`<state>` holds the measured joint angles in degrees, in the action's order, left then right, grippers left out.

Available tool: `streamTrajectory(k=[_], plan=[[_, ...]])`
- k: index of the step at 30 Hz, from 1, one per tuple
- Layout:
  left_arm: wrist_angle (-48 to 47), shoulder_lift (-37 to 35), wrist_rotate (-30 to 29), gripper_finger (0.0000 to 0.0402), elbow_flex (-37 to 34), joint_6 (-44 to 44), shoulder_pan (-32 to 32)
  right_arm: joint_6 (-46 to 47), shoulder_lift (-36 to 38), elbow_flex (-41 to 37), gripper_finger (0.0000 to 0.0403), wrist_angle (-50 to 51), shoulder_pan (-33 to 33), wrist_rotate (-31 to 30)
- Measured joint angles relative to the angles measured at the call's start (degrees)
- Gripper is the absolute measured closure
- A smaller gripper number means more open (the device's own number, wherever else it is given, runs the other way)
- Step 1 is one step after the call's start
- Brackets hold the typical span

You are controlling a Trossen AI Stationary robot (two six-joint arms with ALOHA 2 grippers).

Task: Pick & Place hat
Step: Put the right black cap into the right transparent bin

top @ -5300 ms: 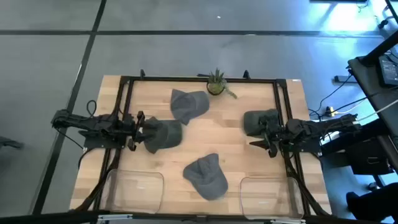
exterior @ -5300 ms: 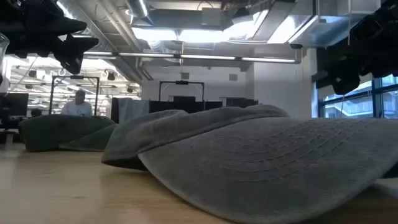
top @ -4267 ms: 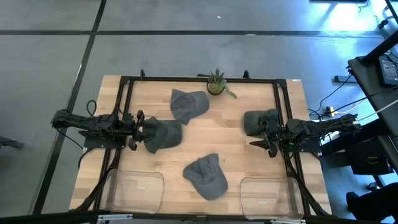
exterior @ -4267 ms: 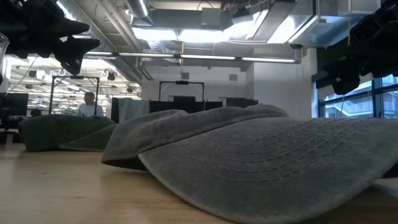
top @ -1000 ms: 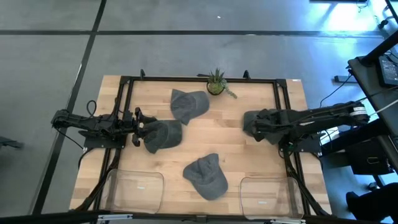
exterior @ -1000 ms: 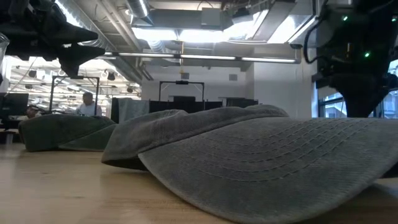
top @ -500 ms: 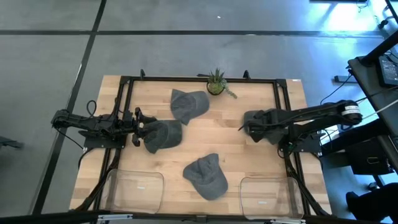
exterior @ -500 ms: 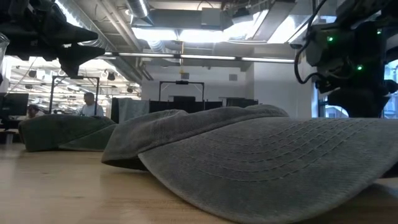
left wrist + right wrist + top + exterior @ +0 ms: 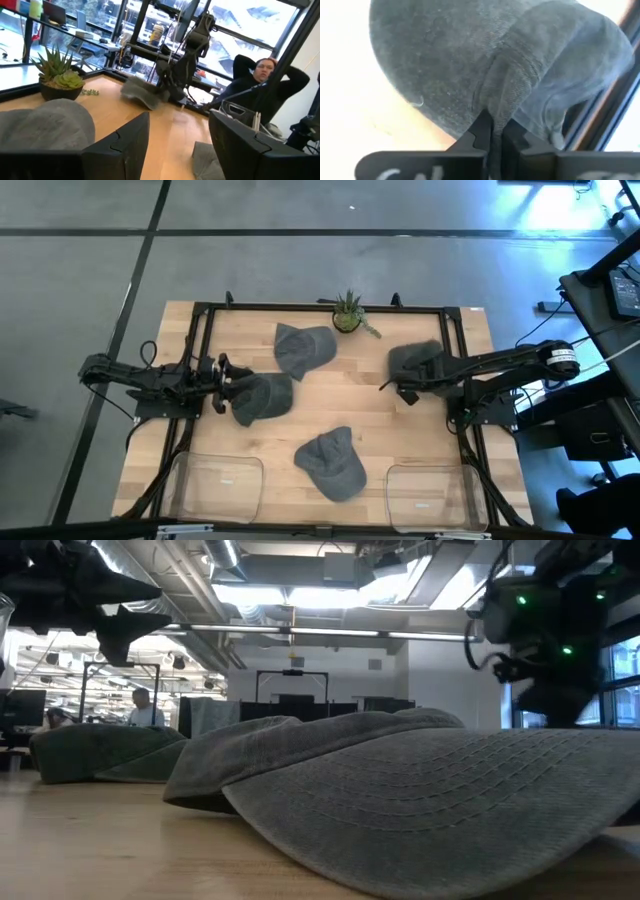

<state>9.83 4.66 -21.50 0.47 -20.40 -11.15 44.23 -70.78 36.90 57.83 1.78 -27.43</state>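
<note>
High view: on the left, the left gripper is hovering spread wide and empty over the left cap. Two more caps are lying mid-table, one by the plant, one near the trays. Over on the right, the right gripper is pinching a fold of the right cap.

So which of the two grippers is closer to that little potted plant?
The right gripper, pinching a hat just right of the plant. The left gripper sits farther off, at the hat on the left.
</note>
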Motion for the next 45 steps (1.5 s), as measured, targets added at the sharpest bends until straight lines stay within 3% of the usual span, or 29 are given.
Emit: streamTrajectory(k=[6, 11, 15, 20, 26, 33, 37, 45], plan=[[14.0, 11.2, -2.1, 0.0222, 0.8, 0.7, 0.1, -19.9, 0.0, 4.8, 0.0396, -10.7, -2.2, -11.2], [16.1, 24.1, -2.5, 0.0233, 5.9, -2.1, 2.6, -42.2, 0.0, 6.6, 0.0396, -26.1, -4.5, -19.9], [16.2, 37.2, -2.0, 0.0235, 12.4, -4.8, 6.5, -57.5, -0.3, 6.6, 0.0396, -38.7, -5.7, -21.6], [16.6, 52.6, 0.0, 0.0234, 22.7, -12.9, 12.0, -67.5, -2.5, 6.6, 0.0397, -46.6, -6.5, -21.7], [16.6, 65.9, 10.8, 0.0241, 32.5, -12.8, 15.4, -75.3, -8.2, 6.6, 0.0397, -53.5, -6.6, -21.6], [16.1, 72.5, 20.1, 0.0237, 37.2, -11.8, 16.6, -77.7, -11.7, 6.6, 0.0396, -52.7, -8.8, -24.4], [14.0, 73.0, 19.8, 0.0225, 37.4, -11.9, 17.3, -77.4, -11.7, 6.6, 0.0395, -52.0, -11.6, -28.4], [12.6, 73.0, 19.6, 0.0208, 37.4, -10.3, 18.1, -76.2, -11.7, 6.6, 0.0393, -52.4, -16.2, -29.6]])
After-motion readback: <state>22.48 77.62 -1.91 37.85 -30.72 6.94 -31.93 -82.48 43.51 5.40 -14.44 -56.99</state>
